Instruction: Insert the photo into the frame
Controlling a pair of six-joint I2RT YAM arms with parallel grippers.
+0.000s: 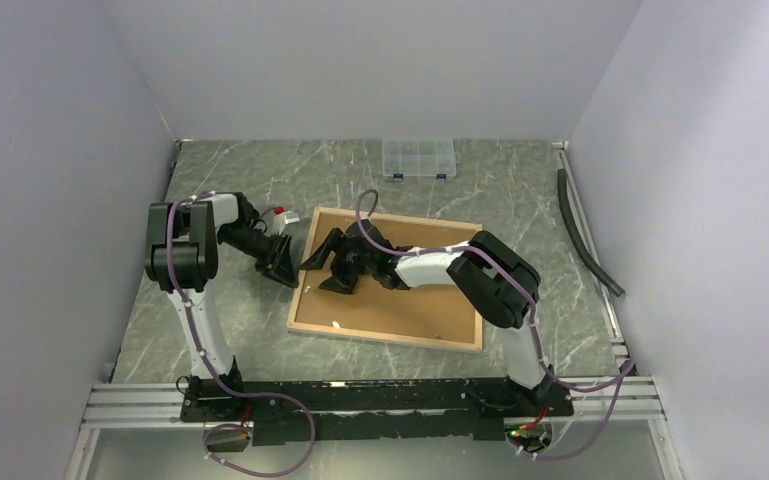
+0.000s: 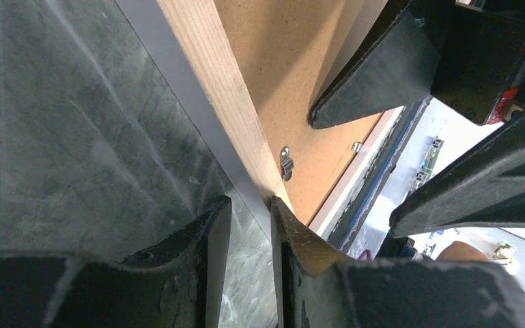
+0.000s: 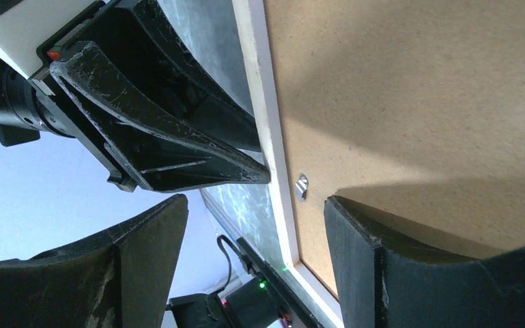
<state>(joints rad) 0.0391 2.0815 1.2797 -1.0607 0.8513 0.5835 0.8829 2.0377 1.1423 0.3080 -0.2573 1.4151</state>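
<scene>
Left end effector: fingers narrowly apart, empty, tips at the left short rail of the frame.
Frame: back up on surface, long axis left-right, board in.
Right end effector: wide apart, empty, straddling same rail.
Photo: unseen.

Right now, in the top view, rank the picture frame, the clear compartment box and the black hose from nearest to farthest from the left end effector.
1. picture frame: its left edge sits right at the left end effector.
2. clear compartment box: by the back wall.
3. black hose: along the far right side.
</scene>
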